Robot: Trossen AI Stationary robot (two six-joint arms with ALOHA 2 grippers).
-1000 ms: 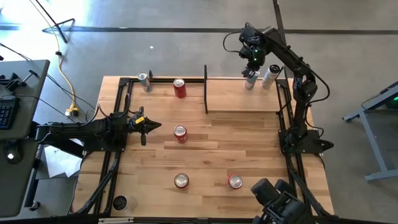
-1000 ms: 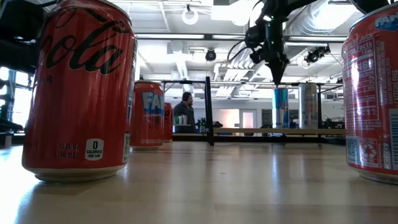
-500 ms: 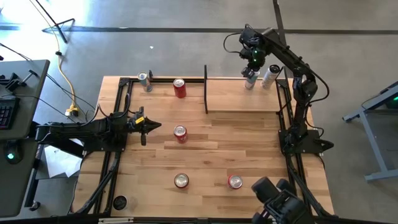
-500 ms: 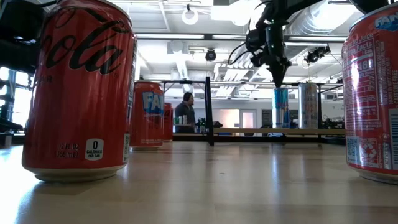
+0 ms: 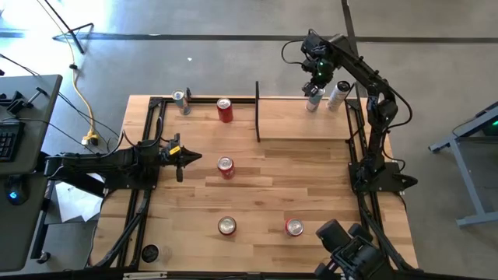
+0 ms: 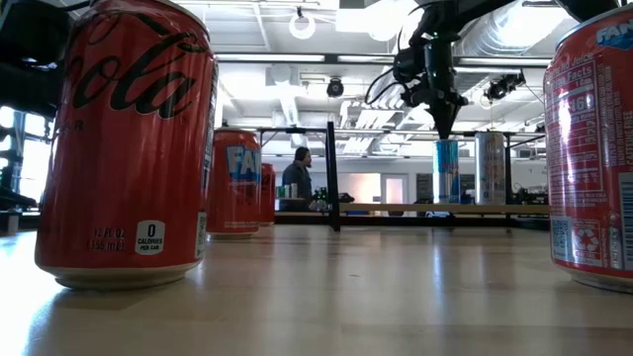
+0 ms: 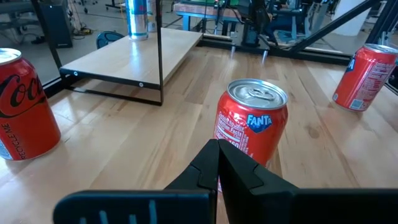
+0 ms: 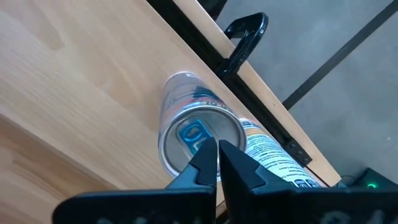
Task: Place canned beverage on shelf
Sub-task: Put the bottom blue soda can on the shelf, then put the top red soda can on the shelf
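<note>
The shelf (image 5: pixel 299 124) is a light-wood ledge with black bars and an upright divider (image 5: pixel 257 111), at the table's far right. Two slim cans stand upright on its far edge: a blue-and-silver one (image 5: pixel 313 101) (image 6: pixel 446 173) and a white one (image 5: pixel 338 95) (image 6: pixel 490 168). My right gripper (image 5: pixel 314 87) (image 6: pixel 444 133) points straight down, shut, just above the blue can's top (image 8: pixel 186 134), holding nothing. My left gripper (image 5: pixel 189 159) is shut and level at the table's left, pointing at a red Fanta can (image 7: pixel 252 121) standing a short way ahead of it.
Red cans stand on the table: one left of the divider (image 5: pixel 225 110), one mid-table (image 5: pixel 226 166), two near the front edge (image 5: pixel 226 225) (image 5: pixel 294 226). A silver can (image 5: pixel 181 99) stands at the far left corner. A person shows far behind the table (image 6: pixel 300 178).
My right gripper has turned a little about the line it points along, staying above the blue can.
</note>
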